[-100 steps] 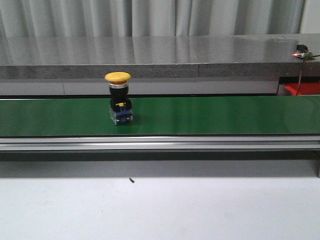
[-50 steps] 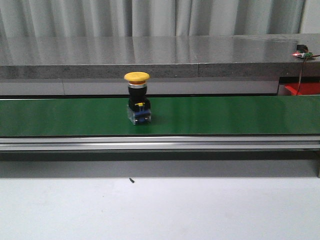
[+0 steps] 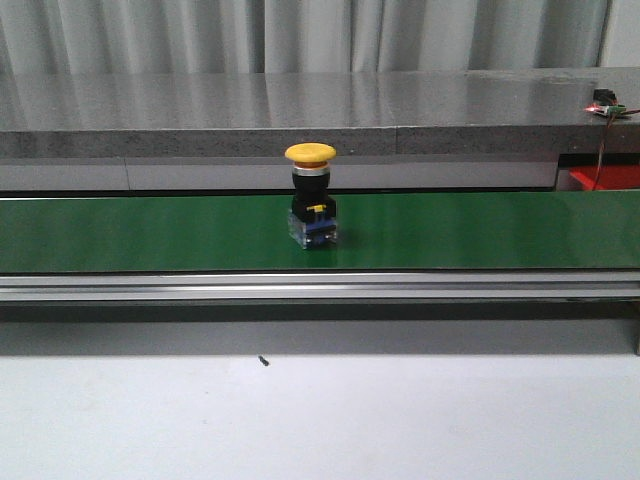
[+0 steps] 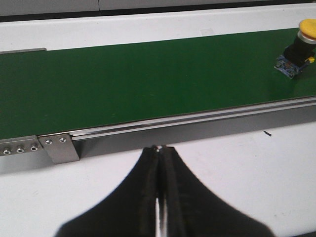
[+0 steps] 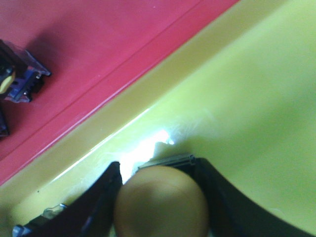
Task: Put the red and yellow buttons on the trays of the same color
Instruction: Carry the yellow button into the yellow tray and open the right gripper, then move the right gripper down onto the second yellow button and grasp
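Observation:
A yellow mushroom button [image 3: 310, 195] with a black body and blue base stands upright on the green conveyor belt [image 3: 480, 230]; it also shows in the left wrist view [image 4: 298, 47]. My left gripper [image 4: 159, 148] is shut and empty over the white table, just short of the belt's near rail, well away from that button. My right gripper [image 5: 157, 168] is shut on a second yellow button [image 5: 160, 202], its fingers either side of the cap, low over the yellow tray [image 5: 247, 98]. The red tray [image 5: 98, 49] adjoins it. Neither gripper shows in the front view.
A button's blue and clear base [image 5: 19, 81] lies in the red tray. A metal bracket [image 4: 59, 147] sits on the belt's rail. A grey ledge [image 3: 300, 110] runs behind the belt. A red tray's corner [image 3: 605, 178] shows at the far right.
The yellow button on the belt has travelled to the right, from about a third of the way across to near the middle. It stays upright.

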`<state>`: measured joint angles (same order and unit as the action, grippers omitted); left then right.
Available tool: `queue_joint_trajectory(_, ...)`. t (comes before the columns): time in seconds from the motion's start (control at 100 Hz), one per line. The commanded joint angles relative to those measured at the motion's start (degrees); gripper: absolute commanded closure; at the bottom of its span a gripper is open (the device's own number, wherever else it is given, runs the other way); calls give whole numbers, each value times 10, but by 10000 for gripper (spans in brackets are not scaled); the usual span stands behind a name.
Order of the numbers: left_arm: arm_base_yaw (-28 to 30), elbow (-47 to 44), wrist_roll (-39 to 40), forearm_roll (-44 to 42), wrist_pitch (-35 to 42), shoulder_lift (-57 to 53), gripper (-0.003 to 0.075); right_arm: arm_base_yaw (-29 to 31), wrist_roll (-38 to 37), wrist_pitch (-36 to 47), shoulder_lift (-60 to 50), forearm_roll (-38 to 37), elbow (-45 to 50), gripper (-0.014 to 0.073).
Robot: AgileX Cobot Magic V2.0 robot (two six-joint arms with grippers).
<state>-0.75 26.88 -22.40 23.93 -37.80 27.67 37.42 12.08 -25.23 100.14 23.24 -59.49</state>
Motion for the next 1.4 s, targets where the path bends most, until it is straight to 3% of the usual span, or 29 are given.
queue_joint_trajectory(0.0, -4, 15, 2, 15, 37, 3, 740, 4, 4, 24, -21, 5, -14, 293)
queue_joint_trajectory(0.08, -4, 15, 2, 15, 37, 3, 740, 4, 4, 26, -21, 5, -14, 119)
queue_joint_trajectory(0.16, -4, 15, 2, 15, 37, 3, 740, 4, 4, 25, -21, 5, -14, 41)
queue_joint_trajectory(0.59, -4, 15, 2, 15, 37, 3, 740, -19, 4, 17, -141, 0, -14, 158)
queue_joint_trajectory(0.84, -4, 15, 2, 15, 37, 3, 740, -160, 18, -14, -198, -53, -14, 163)
queue_joint_trajectory(1.11, -4, 15, 2, 15, 37, 3, 740, -329, 50, -97, -204, -56, -17, 162)
queue_joint_trajectory(1.24, -4, 15, 2, 15, 37, 3, 740, -383, 63, -116, -204, -57, -17, 158)
queue_joint_trajectory(1.39, -4, 15, 2, 15, 37, 3, 740, -436, 132, -151, -204, -53, -17, 133)
